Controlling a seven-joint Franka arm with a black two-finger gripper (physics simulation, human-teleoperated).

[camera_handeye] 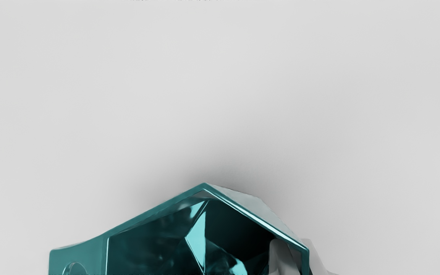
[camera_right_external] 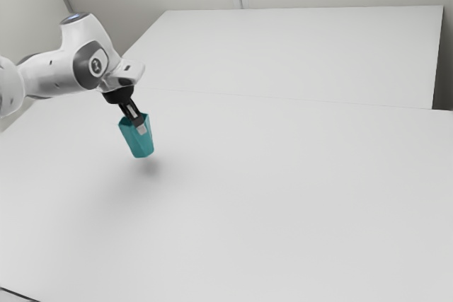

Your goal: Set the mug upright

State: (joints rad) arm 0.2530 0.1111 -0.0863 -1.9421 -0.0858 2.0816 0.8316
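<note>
In the exterior view the gripper (camera_right_external: 139,126) reaches down to the rim of the teal faceted mug (camera_right_external: 137,143), with one fingertip outside its wall. The mug has its opening up and leans a little, its base seemingly just above its shadow on the white table (camera_right_external: 283,196). From the wrist view I look into the mug (camera_handeye: 147,248), whose handle is partly seen at one corner. There the gripper (camera_handeye: 301,255) pinches the mug's wall, one finger inside and the other outside. The mug's base is hidden from the wrist view.
The white tabletop stretches toward the exterior view's right, with a thin seam across it. The table's dark edge shows at the near left corner of the exterior view. Pale walls stand behind.
</note>
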